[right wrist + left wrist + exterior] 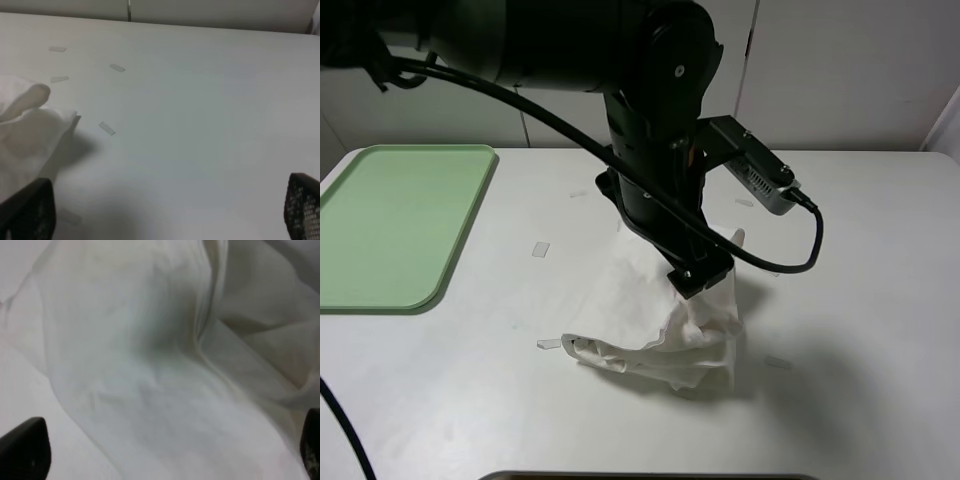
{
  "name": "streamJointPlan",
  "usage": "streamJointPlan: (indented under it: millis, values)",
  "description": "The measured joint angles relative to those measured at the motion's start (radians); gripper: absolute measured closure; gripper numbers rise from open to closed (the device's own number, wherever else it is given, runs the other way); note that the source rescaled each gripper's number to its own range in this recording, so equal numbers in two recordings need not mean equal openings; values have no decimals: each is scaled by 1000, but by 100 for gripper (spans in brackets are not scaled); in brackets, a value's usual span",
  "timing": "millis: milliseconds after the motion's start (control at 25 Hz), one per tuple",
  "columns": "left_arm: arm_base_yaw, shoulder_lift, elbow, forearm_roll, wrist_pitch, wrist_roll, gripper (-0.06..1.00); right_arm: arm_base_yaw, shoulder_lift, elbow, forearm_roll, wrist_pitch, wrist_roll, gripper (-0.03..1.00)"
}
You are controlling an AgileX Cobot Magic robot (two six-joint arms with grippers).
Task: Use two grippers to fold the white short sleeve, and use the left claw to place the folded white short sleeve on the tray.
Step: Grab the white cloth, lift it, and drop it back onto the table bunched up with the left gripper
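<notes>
1. Exterior high view: the white T-shirt lies crumpled near the middle of the surface, well apart from the green tray at the left edge.
2. A black arm reaches down onto the T-shirt.
3. Left end effector: fingers spread wide over the cloth, nothing clamped.
4. Right end effector: fingers spread wide above bare surface, holding nothing; the T-shirt sits beside one finger.
5. Small tape strips lie scattered on the surface.

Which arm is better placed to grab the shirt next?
Left. The left gripper hangs open right above the white short sleeve; the right gripper faces bare table beside it.
</notes>
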Motion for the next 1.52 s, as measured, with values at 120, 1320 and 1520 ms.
streamJointPlan:
  millis: [120, 1320, 1520]
  values:
    - [0, 0, 0, 2, 33, 0, -5, 0, 0, 0, 0, 0, 0, -3]
    - [-9, 130, 0, 64, -65, -42, -4, 0, 0, 0, 0, 0, 0, -3]
    - [-41, 138, -1, 63, -148, -42, -4, 0, 0, 0, 0, 0, 0, -3]
